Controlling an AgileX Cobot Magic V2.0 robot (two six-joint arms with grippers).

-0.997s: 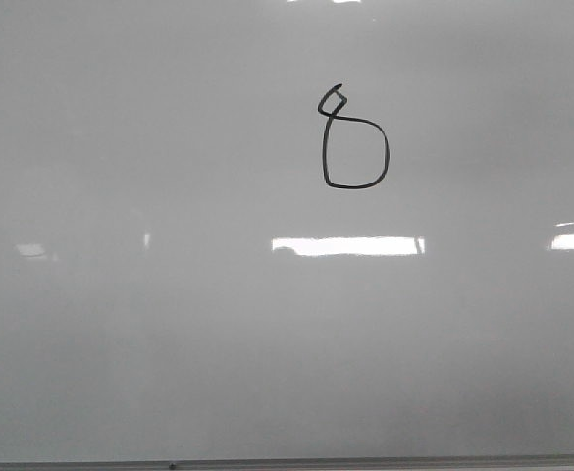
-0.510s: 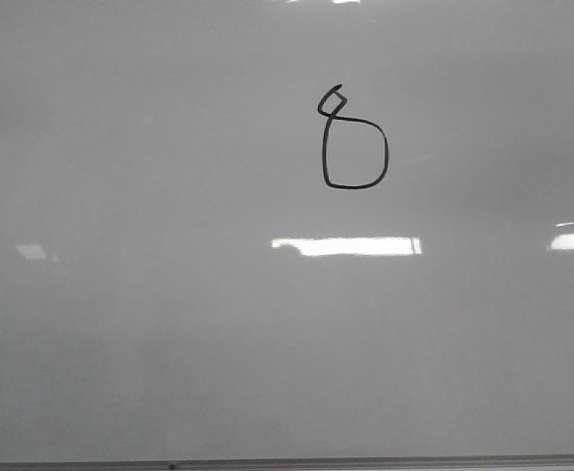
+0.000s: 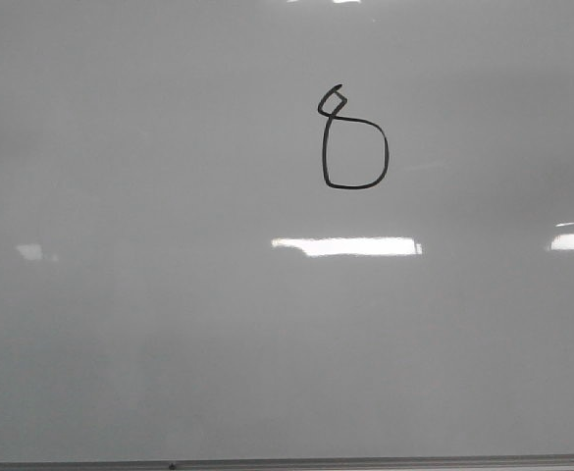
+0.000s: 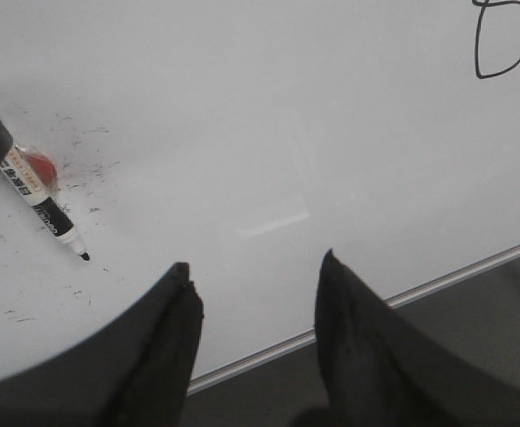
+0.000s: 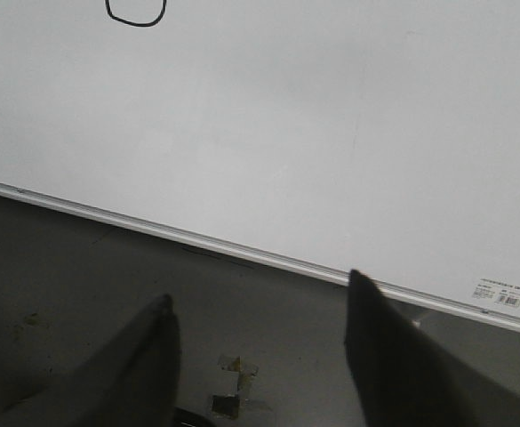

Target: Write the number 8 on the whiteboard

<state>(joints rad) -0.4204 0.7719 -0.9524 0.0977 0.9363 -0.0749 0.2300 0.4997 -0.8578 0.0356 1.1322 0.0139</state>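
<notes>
The number 8 (image 3: 353, 138) is drawn in thin black marker on the whiteboard (image 3: 169, 324), a tiny diamond loop over a bigger rounded-square loop, upper right of centre in the front view. No gripper shows in the front view. In the left wrist view my left gripper (image 4: 255, 276) is open and empty over the board's near edge, the number 8 (image 4: 503, 40) far off at the corner. My right gripper (image 5: 258, 298) is open and empty above the dark surface beside the whiteboard (image 5: 331, 133); only the bottom loop of the number 8 (image 5: 136, 13) shows there.
A black-and-white marker (image 4: 30, 181), uncapped, lies on the whiteboard (image 4: 268, 116) with a small red object (image 4: 41, 165) behind it and dark specks around. A metal frame edge (image 5: 242, 253) bounds the board. Tape scraps (image 5: 230, 382) sit on the dark surface.
</notes>
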